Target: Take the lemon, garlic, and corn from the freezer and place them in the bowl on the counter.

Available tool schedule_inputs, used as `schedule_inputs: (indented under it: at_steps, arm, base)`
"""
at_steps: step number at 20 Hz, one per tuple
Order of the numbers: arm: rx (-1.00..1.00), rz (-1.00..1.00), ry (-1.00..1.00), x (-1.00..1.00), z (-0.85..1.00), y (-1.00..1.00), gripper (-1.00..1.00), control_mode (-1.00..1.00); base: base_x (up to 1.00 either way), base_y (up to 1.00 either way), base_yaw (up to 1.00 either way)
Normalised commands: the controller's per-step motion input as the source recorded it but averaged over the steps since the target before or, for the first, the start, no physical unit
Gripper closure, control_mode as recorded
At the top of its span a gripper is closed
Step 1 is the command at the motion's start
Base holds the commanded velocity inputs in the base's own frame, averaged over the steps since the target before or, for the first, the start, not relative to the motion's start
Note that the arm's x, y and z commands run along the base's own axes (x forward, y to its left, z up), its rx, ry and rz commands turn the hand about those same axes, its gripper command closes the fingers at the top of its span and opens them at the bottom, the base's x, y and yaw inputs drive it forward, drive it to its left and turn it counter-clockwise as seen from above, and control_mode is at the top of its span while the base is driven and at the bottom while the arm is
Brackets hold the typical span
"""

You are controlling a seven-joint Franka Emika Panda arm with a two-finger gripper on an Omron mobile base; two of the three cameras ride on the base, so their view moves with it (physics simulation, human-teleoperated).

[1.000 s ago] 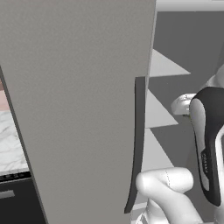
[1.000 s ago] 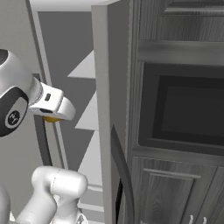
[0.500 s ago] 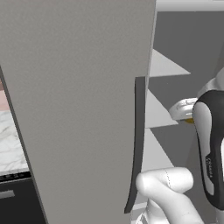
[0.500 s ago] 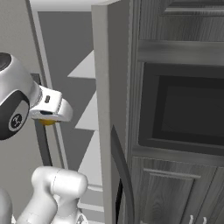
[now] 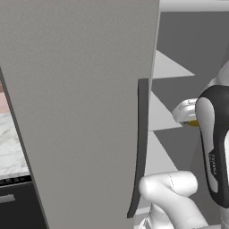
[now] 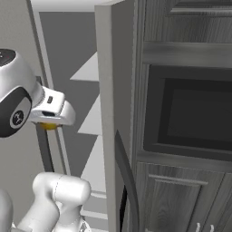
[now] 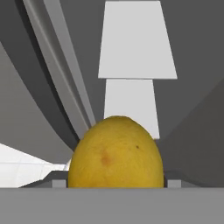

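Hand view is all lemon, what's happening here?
The gripper is shut on the lemon, which sits between its fingers close to the hand camera. In the base views a sliver of yellow shows under the white hand, in front of the open freezer. The freezer door stands swung out on the left, its dark handle facing the arm. A strip of marble counter shows past the door. The lemon is picked, not yet placed.
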Motion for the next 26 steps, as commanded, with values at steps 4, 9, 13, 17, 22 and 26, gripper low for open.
schedule_inputs:
  at_steps: [4, 9, 13, 17, 22, 26]
  arm:
    - [0.00, 0.00, 0.00, 0.00, 0.00, 0.00, 1.00, 1.00]
    - [0.00, 0.00, 0.00, 0.00, 0.00, 0.00, 1.00, 1.00]
    - [0.00, 0.00, 0.00, 0.00, 0.00, 0.00, 1.00, 1.00]
    - [0.00, 0.00, 0.00, 0.00, 0.00, 0.00, 1.00, 1.00]
    - [0.00, 0.00, 0.00, 0.00, 0.00, 0.00, 1.00, 1.00]
    - [0.00, 0.00, 0.00, 0.00, 0.00, 0.00, 1.00, 1.00]
  base:
    - [-0.19, 0.01, 0.00]
    - [-0.64, 0.25, 0.00]
    - [-0.79, 0.46, 0.00]
    - [-0.42, 0.92, 0.00]
    - [-0.23, 1.00, 0.00]
    - [-0.09, 1.00, 0.00]
